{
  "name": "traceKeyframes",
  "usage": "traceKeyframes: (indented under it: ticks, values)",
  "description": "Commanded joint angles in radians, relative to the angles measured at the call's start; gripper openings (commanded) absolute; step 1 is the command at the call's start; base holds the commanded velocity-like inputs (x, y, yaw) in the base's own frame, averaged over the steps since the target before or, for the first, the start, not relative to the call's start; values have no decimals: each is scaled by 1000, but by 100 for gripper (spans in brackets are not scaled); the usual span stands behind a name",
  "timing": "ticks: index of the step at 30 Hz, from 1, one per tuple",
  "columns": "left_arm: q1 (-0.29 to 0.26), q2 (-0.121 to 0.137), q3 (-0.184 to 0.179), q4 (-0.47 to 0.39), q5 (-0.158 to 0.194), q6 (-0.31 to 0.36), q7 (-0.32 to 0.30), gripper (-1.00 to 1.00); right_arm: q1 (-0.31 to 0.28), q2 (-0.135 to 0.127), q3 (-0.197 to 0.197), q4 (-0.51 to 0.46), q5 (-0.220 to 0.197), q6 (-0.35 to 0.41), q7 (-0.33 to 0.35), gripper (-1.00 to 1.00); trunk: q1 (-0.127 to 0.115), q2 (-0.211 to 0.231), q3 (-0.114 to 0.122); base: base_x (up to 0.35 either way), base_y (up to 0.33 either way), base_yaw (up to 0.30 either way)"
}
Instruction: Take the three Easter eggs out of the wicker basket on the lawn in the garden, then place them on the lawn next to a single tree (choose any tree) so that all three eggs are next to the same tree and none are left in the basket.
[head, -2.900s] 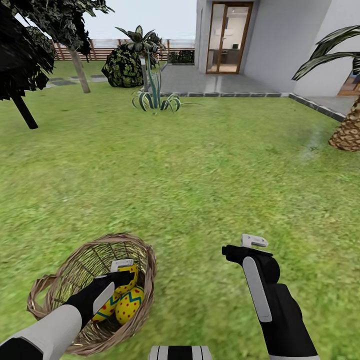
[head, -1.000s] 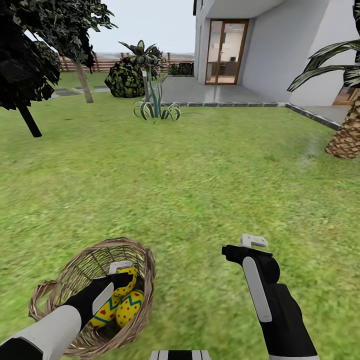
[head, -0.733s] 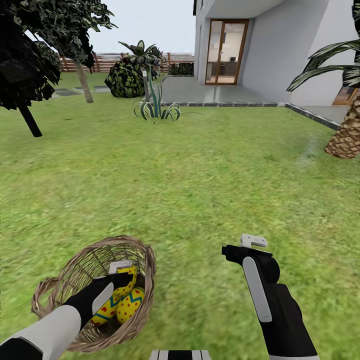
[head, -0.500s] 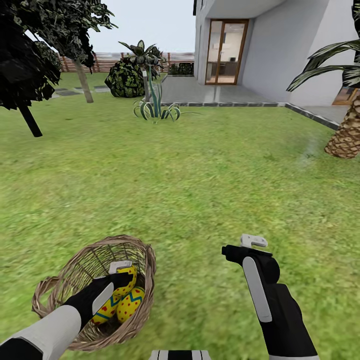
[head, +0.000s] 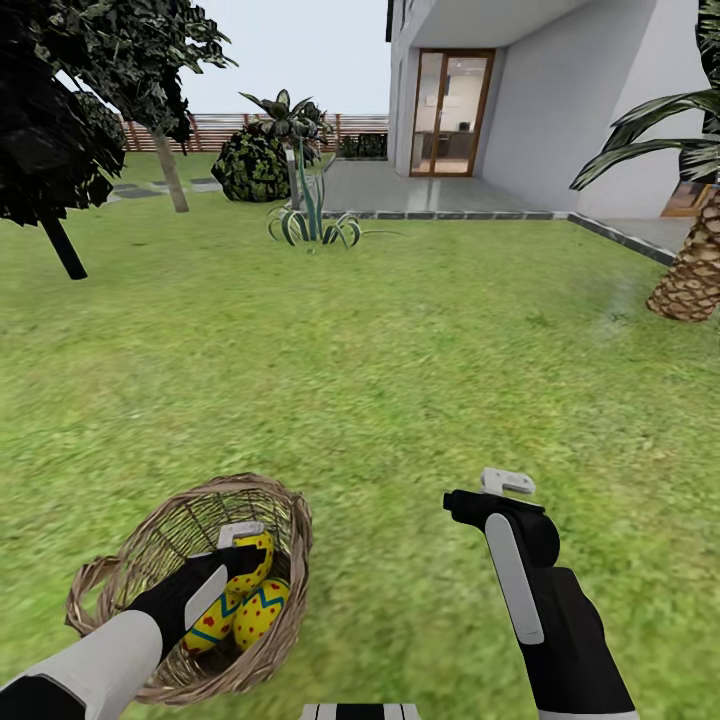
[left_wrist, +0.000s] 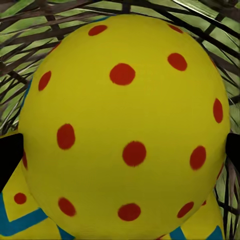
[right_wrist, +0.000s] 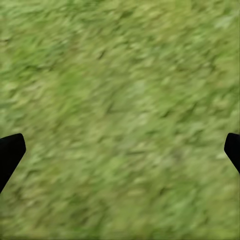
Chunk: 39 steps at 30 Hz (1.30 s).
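No writing or logos to read anywhere, so straight to the eggs. The wicker basket (head: 283, 600) sits on the lawn (head: 400, 350) at the robot's near left, brown see-through weave with a small loop handle on its left side. The left gripper (head: 243, 541) is down inside it, and the top Easter egg (head: 255, 553) sits right between the fingers; in the left wrist view that egg (left_wrist: 125, 130) is plain bright yellow with red dots and spans the whole gap between the two black fingertips (left_wrist: 9, 155), so it looks clamped. Two more eggs lie under it in the basket, one with a blue zigzag band (head: 262, 610).

The right gripper (head: 500, 490) hovers over bare grass, fingers spread wide with nothing in them.

Surroundings: mottled green grass, a pale leaning tree trunk (head: 172, 175) far left, a grey patio (head: 430, 190) and house with a glass door (head: 445, 113), and a scaly palm (head: 690, 275) on the right.
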Motion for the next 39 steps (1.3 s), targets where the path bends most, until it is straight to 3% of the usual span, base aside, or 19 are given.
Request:
traceKeyframes:
  ticks: [1, 5, 39]
  values:
    - [0, 2, -8, -3, 10, 4, 8, -100, -1, 0, 1, -1, -10, 2, -10, 100, 0, 0, -1, 0, 0, 0]
    - [0, 1, -10, -1, 9, 5, 8, -100, -1, 0, 1, -1, -10, 2, -10, 100, -2, 0, 11, 0, 0, 0]
    - [0, 1, -12, -7, 9, 3, 8, -100, -1, 0, 0, -1, -10, 2, -10, 100, -3, 1, 22, -29, 0, 0]
